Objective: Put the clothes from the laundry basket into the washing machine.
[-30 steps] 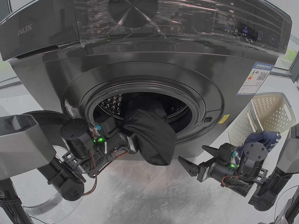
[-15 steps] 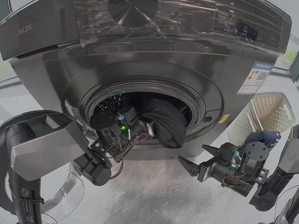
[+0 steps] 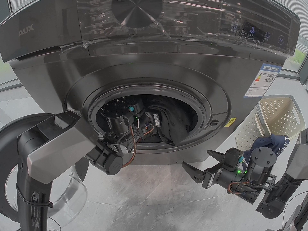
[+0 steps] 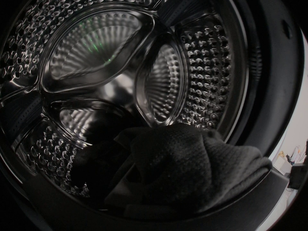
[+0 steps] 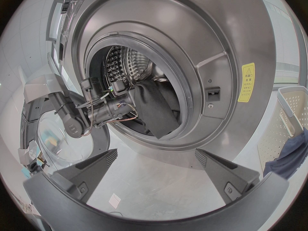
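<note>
Grey tiles point(image 3: 154, 196) front the washing machine point(image 3: 224, 81); black garment point(image 3: 175, 127) just right of our left gripper point(image 3: 157, 121), whose grip we cannot tell; right gripper point(image 3: 196, 159) gapes, nearer the laundry basket point(image 3: 282, 113).

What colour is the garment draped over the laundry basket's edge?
Navy blue. The garment on the laundry basket shows best in the head view.

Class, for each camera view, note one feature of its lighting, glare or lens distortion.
Head view: glare streaks across the plastic film on the washing machine. Left wrist view: dim drum, bright and green glints on its metal, black garment nearly lost in shadow. Right wrist view: fisheye bending, black corners.
</note>
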{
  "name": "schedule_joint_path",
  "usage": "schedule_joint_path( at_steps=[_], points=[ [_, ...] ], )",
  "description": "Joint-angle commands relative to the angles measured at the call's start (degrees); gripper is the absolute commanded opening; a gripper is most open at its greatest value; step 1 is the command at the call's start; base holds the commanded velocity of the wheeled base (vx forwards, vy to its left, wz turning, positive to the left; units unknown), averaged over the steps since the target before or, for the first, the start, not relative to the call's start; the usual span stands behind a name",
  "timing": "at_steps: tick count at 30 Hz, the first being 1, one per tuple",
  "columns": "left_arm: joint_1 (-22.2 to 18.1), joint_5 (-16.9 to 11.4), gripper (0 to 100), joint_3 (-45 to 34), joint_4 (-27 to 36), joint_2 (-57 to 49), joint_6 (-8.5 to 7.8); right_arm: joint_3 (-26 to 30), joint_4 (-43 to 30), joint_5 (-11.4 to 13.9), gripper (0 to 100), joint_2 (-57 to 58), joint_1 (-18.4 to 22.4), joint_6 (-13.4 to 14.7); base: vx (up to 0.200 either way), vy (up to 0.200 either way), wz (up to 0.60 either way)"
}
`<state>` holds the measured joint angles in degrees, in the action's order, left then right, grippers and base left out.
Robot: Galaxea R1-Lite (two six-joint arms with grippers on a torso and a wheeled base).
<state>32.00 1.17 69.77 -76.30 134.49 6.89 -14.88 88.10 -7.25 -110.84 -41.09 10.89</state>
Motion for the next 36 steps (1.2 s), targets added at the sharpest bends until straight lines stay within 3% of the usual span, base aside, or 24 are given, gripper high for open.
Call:
schedule_joint_path(
  at_steps=[1,8,21,22,26,36],
  points=[
    [-1.3,0.8,0,4.2,2.6,1.9,0.58,0.0,0.0,0.0,100,-0.3,-0.5,0.0,0.000,0.000,0.00],
    [-1.6,2.0,0,10.0,7.7,2.5,2.25,0.1,0.1,0.0,100,-0.5,-0.6,0.1,0.000,0.000,0.00],
    [-2.4,4.4,0,12.8,10.1,2.3,2.60,-0.1,0.1,0.0,100,-0.9,-1.0,0.1,0.000,0.000,0.00],
    [-2.5,4.5,100,12.7,10.1,2.4,2.60,-0.1,0.1,0.0,100,-0.9,-1.0,0.3,0.000,0.000,0.00],
    [-2.3,4.7,100,10.1,10.9,2.2,3.48,-0.1,0.1,0.0,100,-0.9,-1.0,0.3,0.000,0.000,0.00],
    [-1.8,4.3,100,7.1,15.6,2.5,3.40,-0.3,0.1,0.0,100,-0.8,-1.0,0.1,0.000,0.000,0.00]
  ],
)
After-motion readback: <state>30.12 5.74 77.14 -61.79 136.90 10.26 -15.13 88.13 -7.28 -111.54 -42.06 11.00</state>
